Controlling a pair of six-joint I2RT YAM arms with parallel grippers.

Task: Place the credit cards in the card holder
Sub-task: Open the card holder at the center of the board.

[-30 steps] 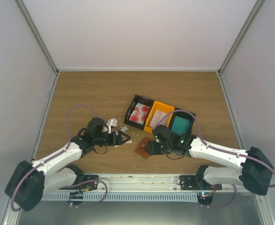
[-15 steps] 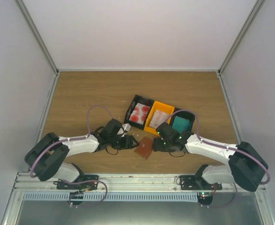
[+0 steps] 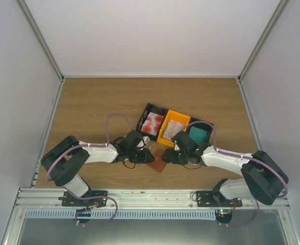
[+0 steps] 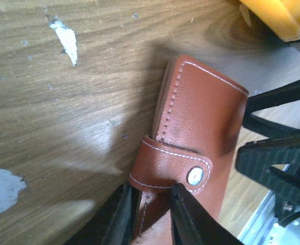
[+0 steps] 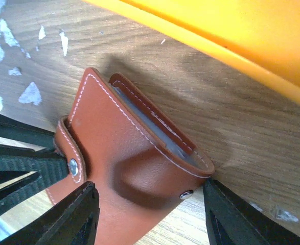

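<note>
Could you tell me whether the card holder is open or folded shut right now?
Folded shut and snapped: the card holder lies with only its brown outside showing, and the left claw is closing at its edge by the fastened snap strap.

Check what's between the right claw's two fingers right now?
The card holder, closed and flat on the table, lies between the right claw fingers; they straddle it. Right wrist view shows it.

Brown card holder (image 3: 158, 161) flat on table, folded, snap strap fastened; credit cards (image 3: 152, 124) in trays.
</note>
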